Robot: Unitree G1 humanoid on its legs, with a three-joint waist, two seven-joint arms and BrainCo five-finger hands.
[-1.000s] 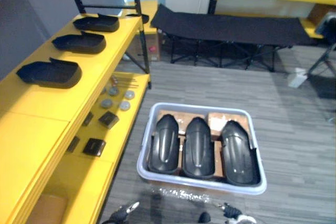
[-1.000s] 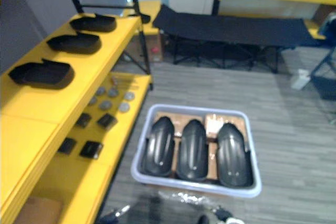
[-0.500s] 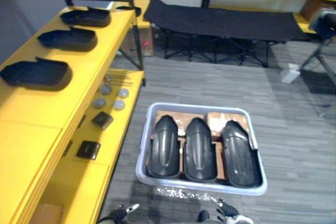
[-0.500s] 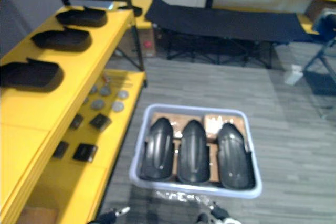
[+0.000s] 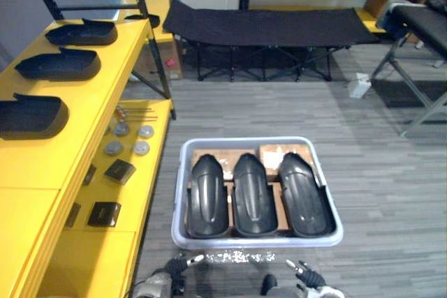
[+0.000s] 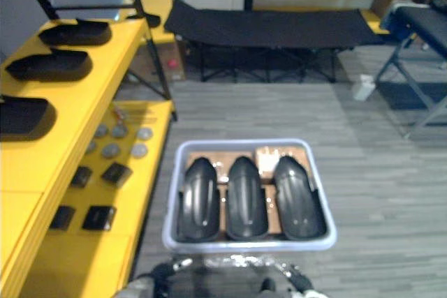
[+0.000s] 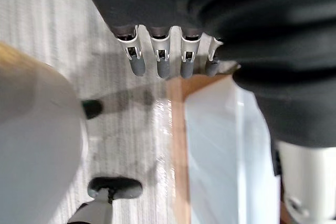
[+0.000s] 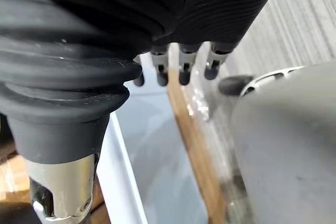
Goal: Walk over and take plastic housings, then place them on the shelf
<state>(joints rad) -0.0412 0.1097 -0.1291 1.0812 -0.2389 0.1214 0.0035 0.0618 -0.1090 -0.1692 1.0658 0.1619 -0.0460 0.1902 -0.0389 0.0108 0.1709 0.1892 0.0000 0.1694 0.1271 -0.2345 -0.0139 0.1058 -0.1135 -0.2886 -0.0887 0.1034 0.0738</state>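
Looking down from the head, I see three black plastic housings [image 5: 253,195] lying side by side in a pale bin [image 5: 255,241] on the grey floor, lower centre of the frame. Brown blocks show between and behind them. Along the left edge runs the yellow shelf [image 5: 84,123], with three further housings [image 5: 59,65] in a row on its top board, well apart from the bin. Small discs [image 5: 114,148] and black blocks [image 5: 105,213] sit on its lower board. My left hand [image 7: 157,3] hangs at the bin's near rim, its fingers [image 7: 159,59] straight and holding nothing. My right hand [image 8: 182,69] hangs by the same rim, likewise straight-fingered and empty. A black cot [image 5: 265,22] stands at upper centre.
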